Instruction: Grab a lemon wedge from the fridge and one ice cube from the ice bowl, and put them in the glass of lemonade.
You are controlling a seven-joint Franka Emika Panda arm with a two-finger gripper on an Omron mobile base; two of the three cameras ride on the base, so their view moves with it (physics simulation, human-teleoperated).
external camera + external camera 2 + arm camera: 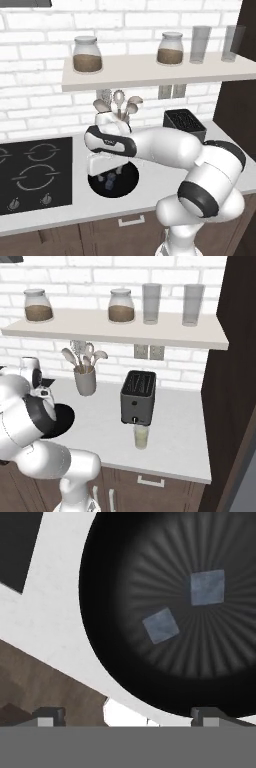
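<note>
While our gripper hung over the ice bowl with its jaws spread wide and nothing between them, we saw two grey-blue ice cubes lying apart inside: one ice cube near the bowl's middle, another cube farther out. The glass of lemonade stood on the table just before the toaster.

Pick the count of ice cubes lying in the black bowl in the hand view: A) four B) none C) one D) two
D: the hand view shows two grey-blue ice cubes, one nearer the middle and one further along, both inside the ice bowl.
</note>
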